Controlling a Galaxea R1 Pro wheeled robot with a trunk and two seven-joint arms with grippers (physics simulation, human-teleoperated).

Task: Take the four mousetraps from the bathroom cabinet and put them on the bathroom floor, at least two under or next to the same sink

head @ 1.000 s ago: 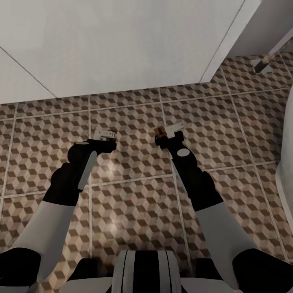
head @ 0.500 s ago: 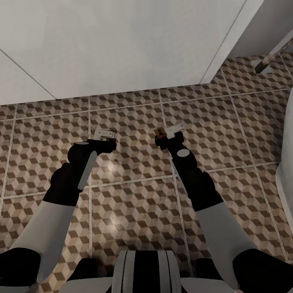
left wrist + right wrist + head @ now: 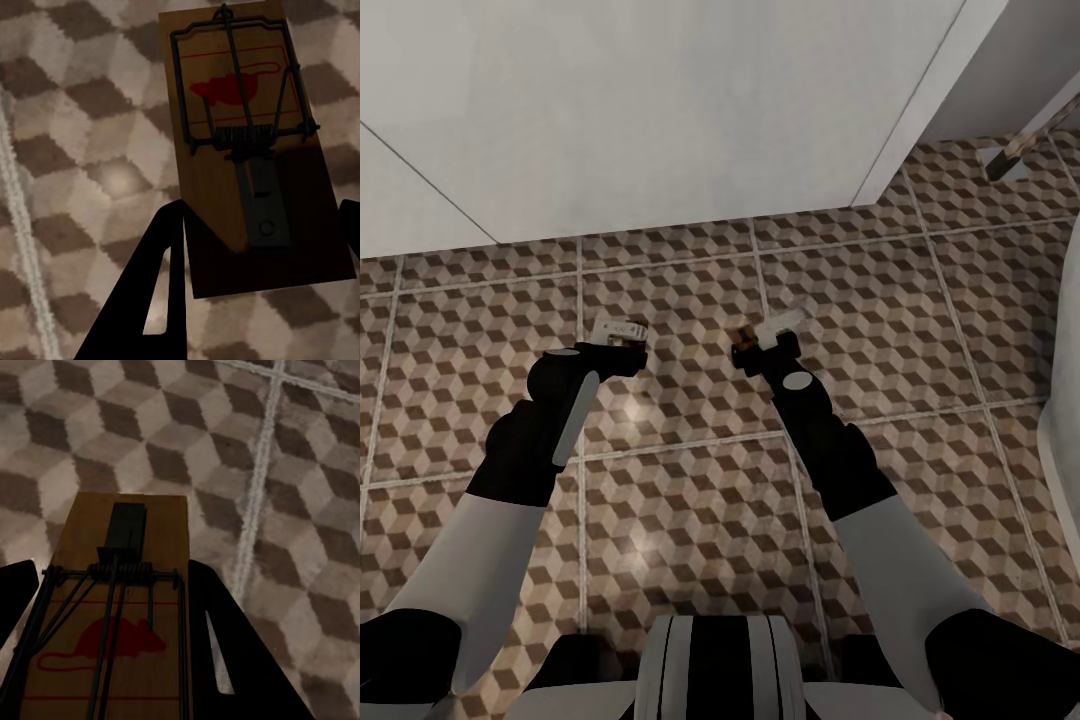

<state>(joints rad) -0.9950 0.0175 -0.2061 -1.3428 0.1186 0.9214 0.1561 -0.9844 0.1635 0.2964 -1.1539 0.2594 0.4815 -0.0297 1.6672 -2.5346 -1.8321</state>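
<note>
Both arms reach over the bathroom floor (image 3: pixel 690 500), tiled in brown and beige cubes. My left gripper (image 3: pixel 622 338) is shut on a mousetrap (image 3: pixel 620 327). The left wrist view has this brown board (image 3: pixel 240 142), with dark wire and a red mouse print, clamped between the dark fingers (image 3: pixel 154 300) of the left gripper (image 3: pixel 262 206), above the tiles. My right gripper (image 3: pixel 760 345) is shut on a second mousetrap (image 3: pixel 743 340). In the right wrist view that trap (image 3: pixel 120 622) sits between the right gripper's (image 3: pixel 111 566) fingers (image 3: pixel 232 660). The cabinet is out of view.
A white wall panel (image 3: pixel 660 100) rises just beyond the grippers, with a corner at the upper right. A white rounded fixture (image 3: pixel 1062 440) edges in at the right. A small metal fitting (image 3: pixel 1005 155) lies on the tiles at the far right.
My right arm has shifted a little to the left and its gripper has turned slightly, the trap still in it. The left arm has stayed put.
</note>
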